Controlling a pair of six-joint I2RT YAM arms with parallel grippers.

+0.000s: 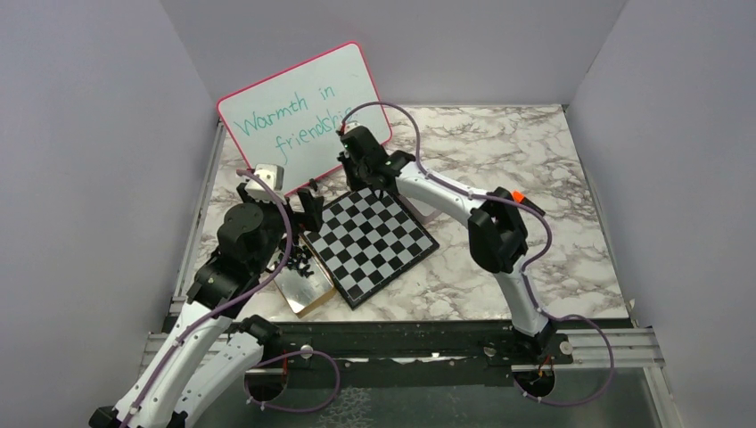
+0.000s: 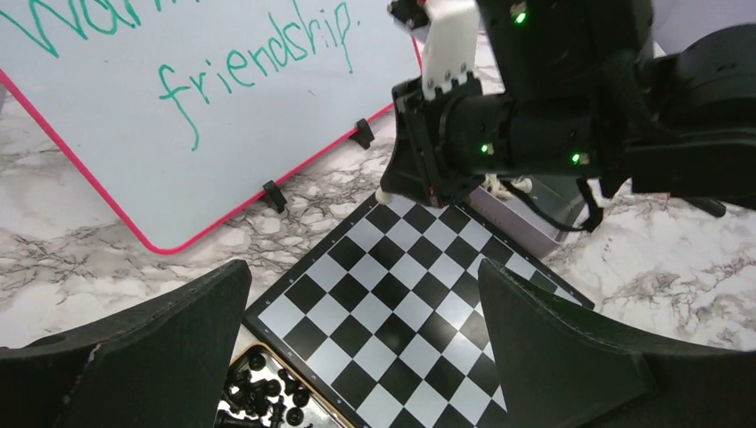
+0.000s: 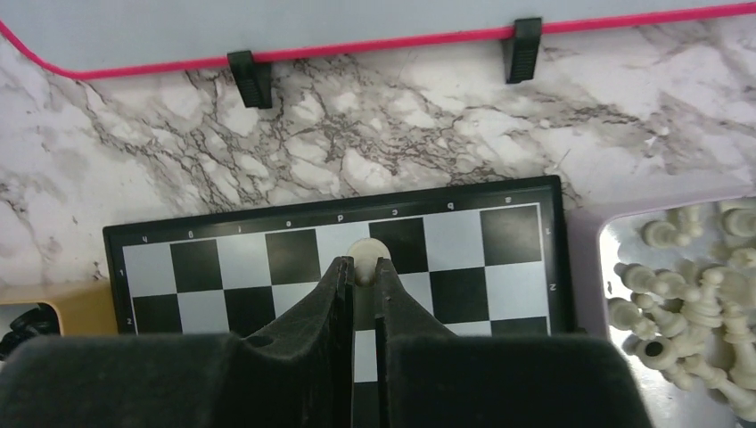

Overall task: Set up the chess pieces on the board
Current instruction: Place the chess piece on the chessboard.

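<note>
Setting: robotics lab test cell. Evidence: plain pale partition walls (image 1: 80,178) on three sides; marble-print tabletop (image 1: 535,169); metal mounting rail (image 1: 419,357) at near edge carrying left arm (image 1: 223,290) and right arm (image 1: 499,245); purple cabling (image 1: 337,379); propped pink-rimmed whiteboard (image 1: 303,107).

Left arm (image 1: 239,234), right arm (image 1: 496,236): white links, black joint housings, purple cables. Orange tab (image 1: 516,195) beside right elbow. Fingers (image 3: 308,312) matte black wedges.

A pink-rimmed whiteboard (image 1: 303,111) is leaning upright near the marble table's (image 1: 535,169) far left corner, resting on black clip feet (image 3: 250,78) and showing green handwriting, "Warmth in friendship." A tan-edged tray (image 1: 312,290) is sitting toward the left edge, and a lavender tray (image 3: 581,267) is lying nearer the middle.
</note>
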